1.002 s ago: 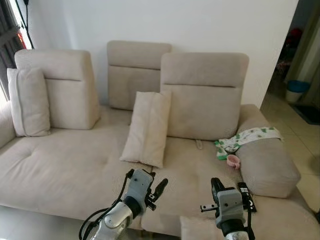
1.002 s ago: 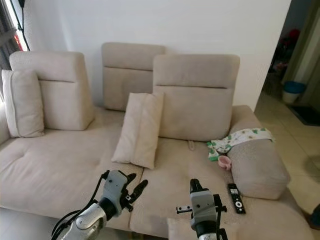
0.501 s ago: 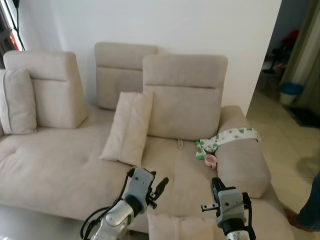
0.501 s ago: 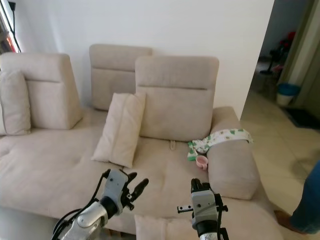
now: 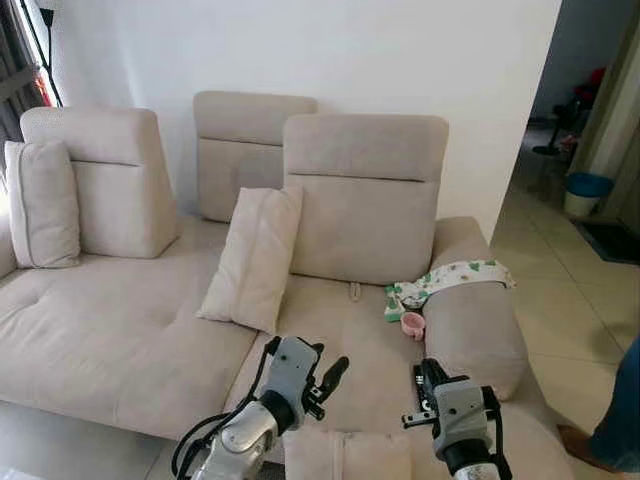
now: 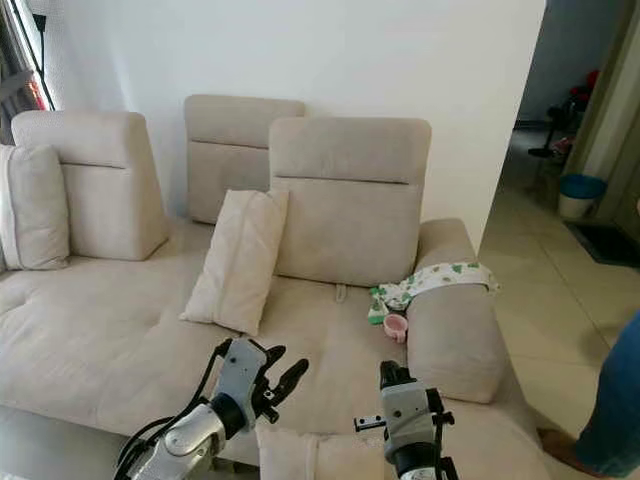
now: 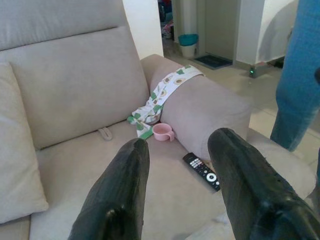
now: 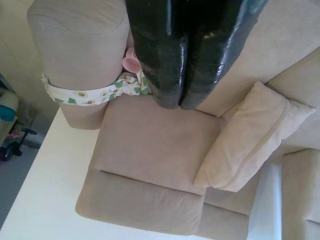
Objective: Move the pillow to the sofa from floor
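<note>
Fingers [image 7: 127, 195] of the left arm spread, raised toward sofa [image 5: 130, 330].

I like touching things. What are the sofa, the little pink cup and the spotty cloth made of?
The sofa looks like soft matte beige fabric, with visible seams and padding. The pink cup looks like smooth plastic, possibly ceramic. The patterned cloth looks like thin printed cotton, since it drapes limply over the armrest.

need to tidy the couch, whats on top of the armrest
A white cloth with green print drapes over the armrest, its end trailing onto the seat beside a pink cup. Anything under the cloth is hidden.
</note>
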Robot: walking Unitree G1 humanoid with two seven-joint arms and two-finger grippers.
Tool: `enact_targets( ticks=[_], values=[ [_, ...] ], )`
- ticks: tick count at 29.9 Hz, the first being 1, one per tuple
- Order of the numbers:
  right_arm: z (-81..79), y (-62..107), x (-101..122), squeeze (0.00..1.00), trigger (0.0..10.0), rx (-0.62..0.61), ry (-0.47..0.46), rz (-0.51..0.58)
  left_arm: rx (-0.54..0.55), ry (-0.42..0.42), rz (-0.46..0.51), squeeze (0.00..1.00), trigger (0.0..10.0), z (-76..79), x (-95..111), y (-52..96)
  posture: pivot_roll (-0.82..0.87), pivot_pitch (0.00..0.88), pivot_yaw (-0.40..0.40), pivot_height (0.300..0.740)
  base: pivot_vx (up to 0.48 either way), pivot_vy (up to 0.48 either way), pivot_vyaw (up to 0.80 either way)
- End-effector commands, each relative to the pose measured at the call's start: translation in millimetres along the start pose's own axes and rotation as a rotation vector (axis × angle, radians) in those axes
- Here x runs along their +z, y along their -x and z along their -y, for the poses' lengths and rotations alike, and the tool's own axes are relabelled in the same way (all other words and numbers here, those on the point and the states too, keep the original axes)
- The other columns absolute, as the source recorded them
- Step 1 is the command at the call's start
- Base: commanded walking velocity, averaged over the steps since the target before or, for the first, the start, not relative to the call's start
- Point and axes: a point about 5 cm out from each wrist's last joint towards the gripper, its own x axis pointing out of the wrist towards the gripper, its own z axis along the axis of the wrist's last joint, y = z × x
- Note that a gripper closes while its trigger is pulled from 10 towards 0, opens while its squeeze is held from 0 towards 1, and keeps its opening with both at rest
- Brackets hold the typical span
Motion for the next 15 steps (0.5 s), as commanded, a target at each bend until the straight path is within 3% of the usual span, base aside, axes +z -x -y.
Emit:
enact_targets(
  ticks=[1, 3, 6, 8, 11, 15],
  values=[
    [-7.7, 2.8, -7.3, 0.0, 10.0, 0.062, -0.016, -0.038, -0.03, -0.029, -0.031, 0.0, 10.0, 2.4, -8.3, 2.6, -0.13, 0.0, 0.041, 0.74, 0.0, 0.0, 0.0],
    [-16.6, 5.0, -10.2, 0.0, 10.0, 0.162, -0.016, -0.046, -0.061, -0.08, -0.051, 0.0, 10.0, 3.6, -13.6, 5.6, -0.13, 0.0, 0.039, 0.74, 0.0, 0.0, 0.0],
    [-17.8, 5.2, -8.9, 0.0, 10.0, 0.214, 0.023, -0.028, -0.05, -0.079, -0.056, 0.0, 10.0, 1.3, -16.2, 8.1, -0.13, 0.0, 0.039, 0.74, 0.0, 0.0, 0.0],
    [-15.8, 4.8, -8.0, 0.0, 10.0, 0.232, 0.064, -0.012, -0.021, -0.04, -0.052, 0.0, 10.0, -2.0, -18.0, 10.5, -0.13, 0.0, 0.039, 0.74, 0.0, 0.0, 0.0],
    [-12.6, 3.7, -9.1, 0.0, 10.0, 0.234, 0.063, -0.02, 0.055, 0.108, -0.063, 0.0, 10.0, -11.3, -24.9, 15.4, -0.12, 0.0, 0.04, 0.74, 0.0, 0.0, 0.0],
    [-11.9, 4.5, -11.0, 0.0, 10.0, 0.253, 0.065, -0.03, 0.059, 0.144, -0.071, 0.0, 10.0, -13.5, -28.7, 20.4, -0.11, 0.0, 0.04, 0.74, 0.0, 0.0, 0.0]
  ],
)
